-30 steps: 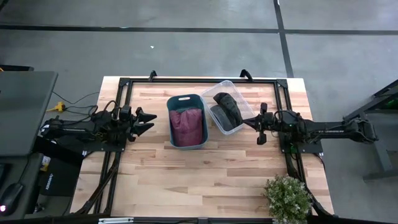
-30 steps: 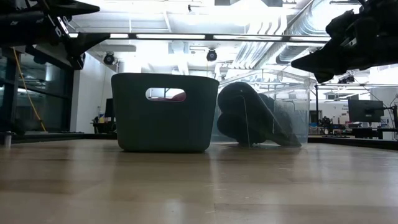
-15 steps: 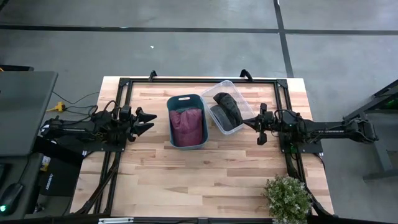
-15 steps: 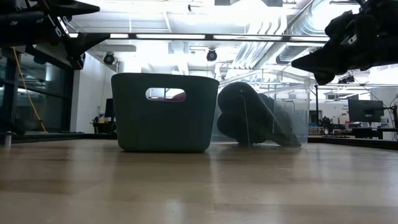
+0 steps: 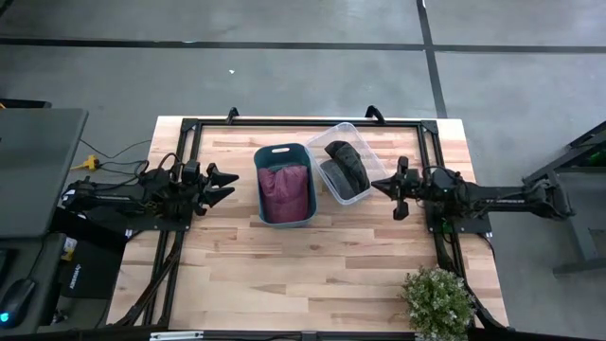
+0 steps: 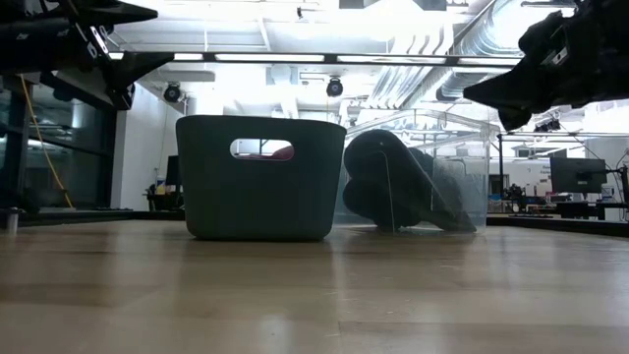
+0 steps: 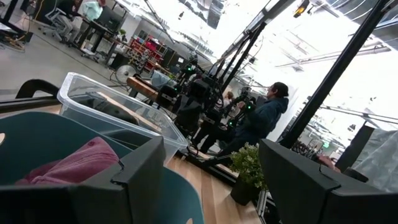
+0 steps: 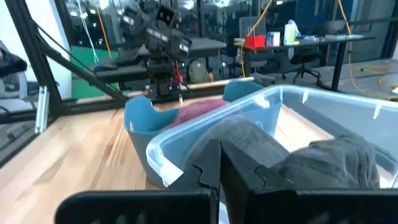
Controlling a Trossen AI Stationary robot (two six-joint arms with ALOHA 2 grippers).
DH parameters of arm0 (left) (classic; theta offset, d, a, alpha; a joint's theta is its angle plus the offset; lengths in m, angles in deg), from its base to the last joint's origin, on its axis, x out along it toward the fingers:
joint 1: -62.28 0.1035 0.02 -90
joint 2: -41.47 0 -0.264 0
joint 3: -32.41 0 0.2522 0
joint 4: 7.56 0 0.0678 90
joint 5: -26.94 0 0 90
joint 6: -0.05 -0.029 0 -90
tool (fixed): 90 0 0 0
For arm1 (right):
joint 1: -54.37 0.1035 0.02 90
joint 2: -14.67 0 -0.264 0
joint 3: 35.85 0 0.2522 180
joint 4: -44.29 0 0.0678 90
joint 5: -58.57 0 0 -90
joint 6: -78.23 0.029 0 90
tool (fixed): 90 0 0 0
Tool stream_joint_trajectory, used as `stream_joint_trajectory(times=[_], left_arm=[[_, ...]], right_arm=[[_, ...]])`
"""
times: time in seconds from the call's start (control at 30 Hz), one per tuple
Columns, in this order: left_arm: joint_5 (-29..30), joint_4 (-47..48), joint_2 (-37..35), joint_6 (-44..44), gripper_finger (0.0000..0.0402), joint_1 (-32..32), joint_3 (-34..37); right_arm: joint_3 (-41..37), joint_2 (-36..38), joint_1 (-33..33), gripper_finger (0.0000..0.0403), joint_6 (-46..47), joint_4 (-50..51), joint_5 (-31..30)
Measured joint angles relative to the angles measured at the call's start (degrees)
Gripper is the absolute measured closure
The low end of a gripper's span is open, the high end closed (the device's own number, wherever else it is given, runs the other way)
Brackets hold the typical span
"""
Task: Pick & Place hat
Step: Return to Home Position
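Red cap (image 5: 284, 194): inside the blue bin (image 5: 257, 189), mid surface (image 5: 284, 275).
Black caps (image 5: 346, 163): both inside the clear bin (image 5: 365, 142), just beside the blue bin.
Left gripper (image 5: 233, 185): up in the air, left of the blue bin, not touching it. Fingers apart, holding nothing.
Right gripper (image 5: 376, 186): up in the air, just beside the clear bin. Fingers together, holding nothing.
Job: the caps look put away; I think only going home is left.
Watch out: if the right arm dips or swings sideways, it could bump the clear bin and push it.
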State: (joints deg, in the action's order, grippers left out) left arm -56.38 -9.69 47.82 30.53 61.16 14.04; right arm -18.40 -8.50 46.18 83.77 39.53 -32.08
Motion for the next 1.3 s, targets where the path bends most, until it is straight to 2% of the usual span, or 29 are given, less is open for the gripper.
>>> stream_joint_trajectory(times=[0.27, 0.77, 1.3], left_arm=[[-0.01, 0.01, 0.00, 0.00, 0.0156, 0.00, 0.00], [-0.01, 0.29, -0.22, 0.00, 0.0156, 0.07, 0.00], [-0.01, 7.07, -0.22, 0.00, 0.0156, 0.04, 0.00]], right_arm=[[0.00, 5.83, 0.02, 0.0402, 0.00, 0.10, 0.00], [0.00, 10.54, 0.02, 0.0402, 0.00, 0.11, 0.00], [0.02, 10.76, 0.02, 0.0402, 0.00, 0.11, 0.00]])
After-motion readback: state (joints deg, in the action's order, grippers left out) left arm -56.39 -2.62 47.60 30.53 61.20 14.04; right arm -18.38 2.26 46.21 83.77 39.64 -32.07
